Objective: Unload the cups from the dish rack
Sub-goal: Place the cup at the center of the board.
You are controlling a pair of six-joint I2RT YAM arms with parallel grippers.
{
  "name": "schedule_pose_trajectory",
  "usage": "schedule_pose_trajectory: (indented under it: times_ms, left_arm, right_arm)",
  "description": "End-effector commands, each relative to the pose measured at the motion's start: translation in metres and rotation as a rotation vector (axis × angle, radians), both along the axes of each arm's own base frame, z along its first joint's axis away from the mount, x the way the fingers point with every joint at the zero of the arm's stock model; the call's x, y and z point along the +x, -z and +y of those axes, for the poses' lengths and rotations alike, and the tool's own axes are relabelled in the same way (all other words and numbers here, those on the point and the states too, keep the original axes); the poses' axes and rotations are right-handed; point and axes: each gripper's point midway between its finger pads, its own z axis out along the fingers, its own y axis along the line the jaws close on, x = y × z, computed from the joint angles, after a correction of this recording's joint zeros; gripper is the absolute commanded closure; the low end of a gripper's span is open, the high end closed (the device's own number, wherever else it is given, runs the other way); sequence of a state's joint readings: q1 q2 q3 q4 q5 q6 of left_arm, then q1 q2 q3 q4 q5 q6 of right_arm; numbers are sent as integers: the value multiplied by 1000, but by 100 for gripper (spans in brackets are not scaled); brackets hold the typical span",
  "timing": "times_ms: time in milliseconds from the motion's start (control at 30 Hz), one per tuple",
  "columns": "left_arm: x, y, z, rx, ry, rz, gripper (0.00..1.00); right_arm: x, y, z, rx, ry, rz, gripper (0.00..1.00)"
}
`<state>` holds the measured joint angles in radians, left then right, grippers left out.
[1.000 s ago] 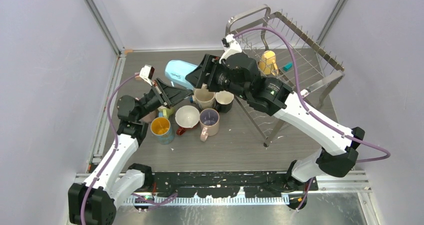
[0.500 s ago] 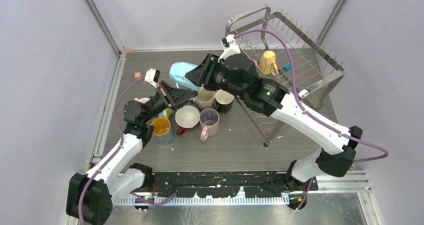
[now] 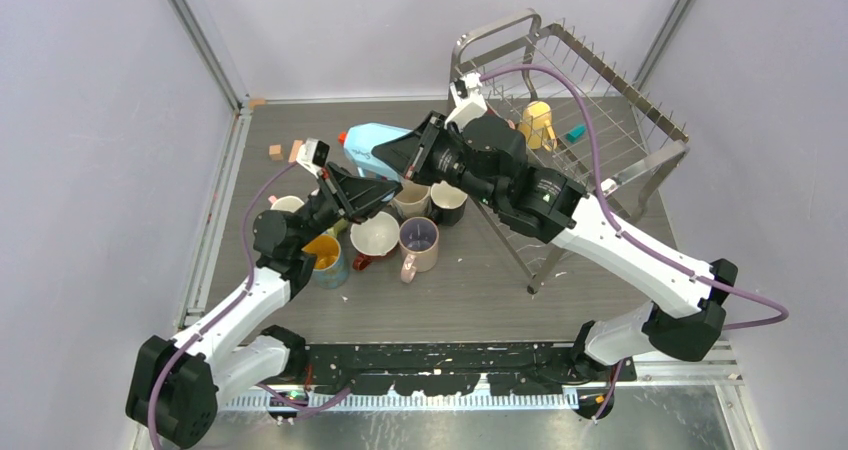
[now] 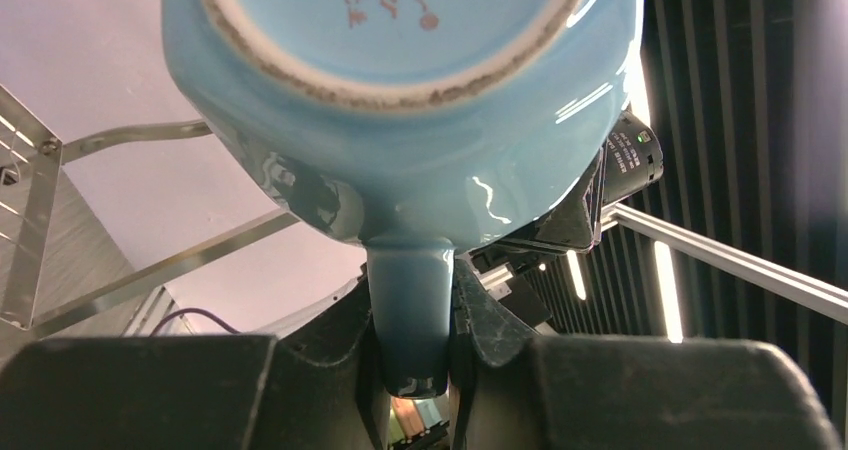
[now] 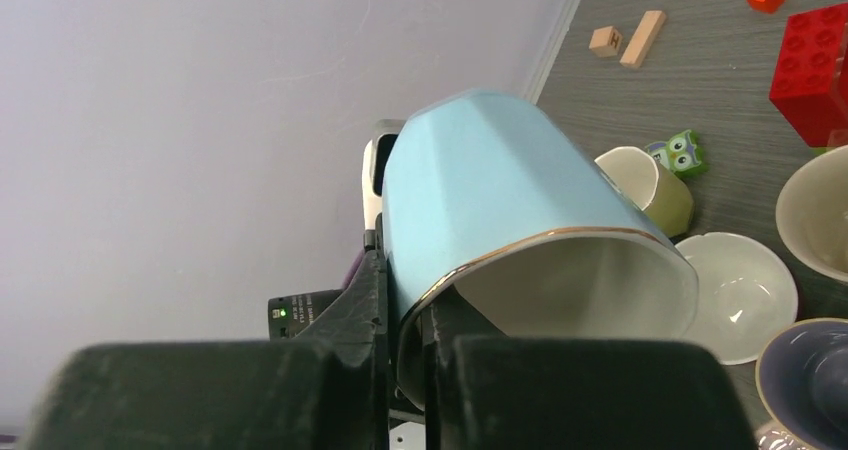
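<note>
Closer, left gripper (image 4: 415, 322) pinches blue mug (image 4: 400, 120) by handle (image 4: 410, 290), right gripper (image 5: 408, 322) by rim (image 5: 560, 238).

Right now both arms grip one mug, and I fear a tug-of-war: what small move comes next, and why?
Probably the left arm should open its jaws: they pinch the handle of the light blue ceramic mug, while the right arm has its jaws shut on the rim.

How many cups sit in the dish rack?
1: a mustard cup in the dish rack, just beyond the right arm, which covers part of it; others may be hidden.
</note>
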<state>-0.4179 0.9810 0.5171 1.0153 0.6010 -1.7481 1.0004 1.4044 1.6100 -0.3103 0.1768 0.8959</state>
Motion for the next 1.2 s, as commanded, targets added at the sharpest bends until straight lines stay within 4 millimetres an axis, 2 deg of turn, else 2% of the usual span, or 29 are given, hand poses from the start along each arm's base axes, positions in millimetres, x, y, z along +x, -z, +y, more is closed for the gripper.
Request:
schedule_pose_trajectory:
  times_ms: [0, 67, 100, 167, 267, 367, 467, 567, 733, 900, 1033, 1167]
  left_arm:
    - [-6, 7, -1, 59, -33, -112, 82]
    - [-3, 15, -2, 82, -39, -89, 74]
    - [-3, 16, -2, 88, -45, -87, 66]
    - [0, 24, -3, 115, -59, -68, 58]
    - [4, 35, -3, 170, -81, -44, 41]
    - [5, 49, -2, 263, -112, -28, 29]
    - [5, 65, 5, 384, -170, -7, 21]
    - [3, 74, 14, 485, -224, -6, 1]
    - [4, 97, 32, 680, -304, 34, 0]
    - [6, 101, 43, 775, -348, 29, 0]
    - [10, 103, 47, 809, -371, 33, 0]
    - [16, 104, 58, 883, -426, 43, 0]
  right_arm:
    - [11, -35, -19, 55, 98, -85, 99]
    - [12, -35, -21, 43, 105, -91, 99]
    - [12, -35, -22, 35, 109, -94, 99]
    - [12, -36, -25, 16, 117, -103, 99]
    - [13, -36, -30, -16, 130, -115, 99]
    - [14, -36, -38, -60, 147, -121, 99]
    - [13, -33, -45, -131, 153, -119, 99]
    - [12, -21, -53, -234, 154, -101, 99]
    - [4, 4, -77, -415, 158, -59, 99]
    - [-10, 31, -96, -596, 159, -27, 99]
    - [-25, 47, -97, -693, 145, -32, 99]
    - [-42, 60, -89, -740, 97, -36, 99]
